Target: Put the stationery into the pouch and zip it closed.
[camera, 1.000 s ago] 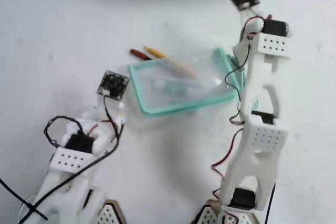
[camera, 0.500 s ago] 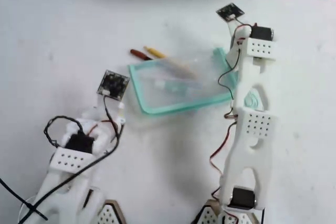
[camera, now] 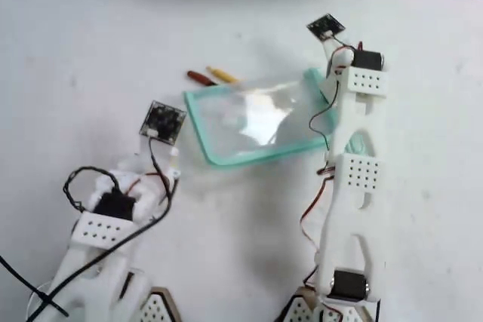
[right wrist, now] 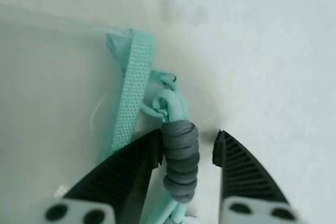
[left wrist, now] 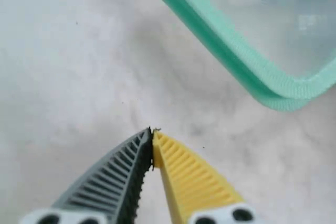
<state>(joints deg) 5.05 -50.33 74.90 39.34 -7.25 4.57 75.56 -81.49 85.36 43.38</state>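
Clear soft-plastic pouch [camera: 253, 122] lay limp and likely slippery on the worktop [camera: 90, 43] between the arms, so I judged its grey zip pull [right wrist: 180, 157] the one firm hold; right pincer [right wrist: 189, 136] sat spread astride it, left pincer [left wrist: 153, 132] clenched empty by the pouch's corner.

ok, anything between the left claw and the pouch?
No. In the left wrist view, the stretch from the shut left claw to the teal-edged clear plastic pouch is bare white table.
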